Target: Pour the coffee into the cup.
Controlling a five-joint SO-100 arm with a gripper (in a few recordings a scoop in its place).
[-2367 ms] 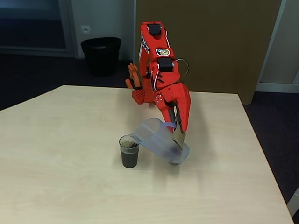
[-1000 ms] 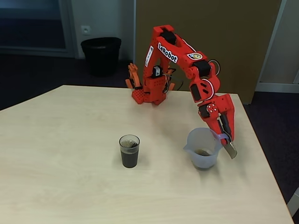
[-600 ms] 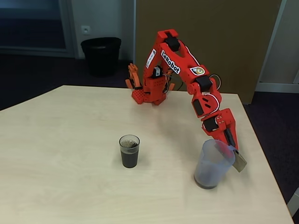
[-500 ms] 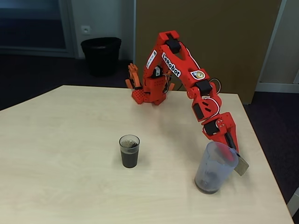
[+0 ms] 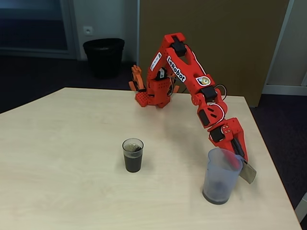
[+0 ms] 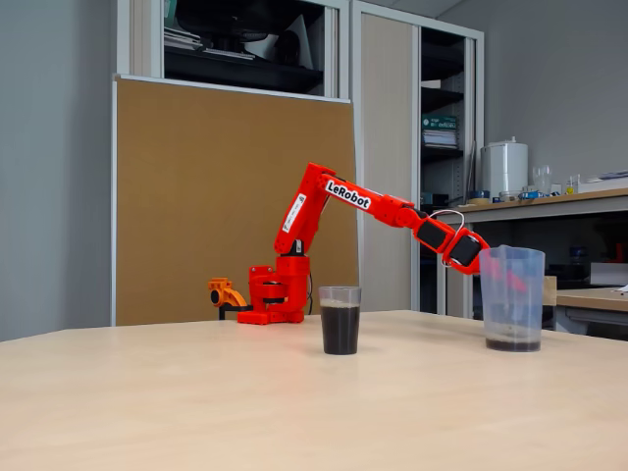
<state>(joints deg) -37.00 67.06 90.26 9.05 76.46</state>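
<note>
So in the first fixed view, the red arm [image 5: 189, 81] reaches from its base at the far edge of the table [image 5: 62, 158] down to the near right corner. The hand [image 5: 240, 160] sits against the right side of the translucent jug [image 5: 220, 176], right at the handle. One finger runs down along the jug's upper wall and a flat tan pad [image 5: 248, 172] sticks out just past it. It looks pinched on the handle, but honestly I can't tell from this angle how tight the fingers are. The jug stands upright on the table with only a dark ring at the bottom.

The cup [image 5: 133, 155] stands upright near the middle of the table, well apart from the jug, with the coffee [image 5: 133, 163] filling most of it. Nothing sits between the two. A black bin [image 5: 103, 56] stands on the floor behind the table, next to a brown partition [image 5: 216, 43].

In the other fixed view, from low at the side, the arm [image 6: 378, 208] stretches out to the right and the hand [image 6: 505, 280] is mostly hidden behind the jug [image 6: 511, 298], showing as a red blur through the plastic. Can't judge the grip here either. A thin dark layer sits at the jug's bottom. The cup [image 6: 340, 320] stands left of it, and the coffee [image 6: 340, 330] reaches nearly three quarters up. Shelves and a counter [image 6: 530, 204] are in the background.
</note>
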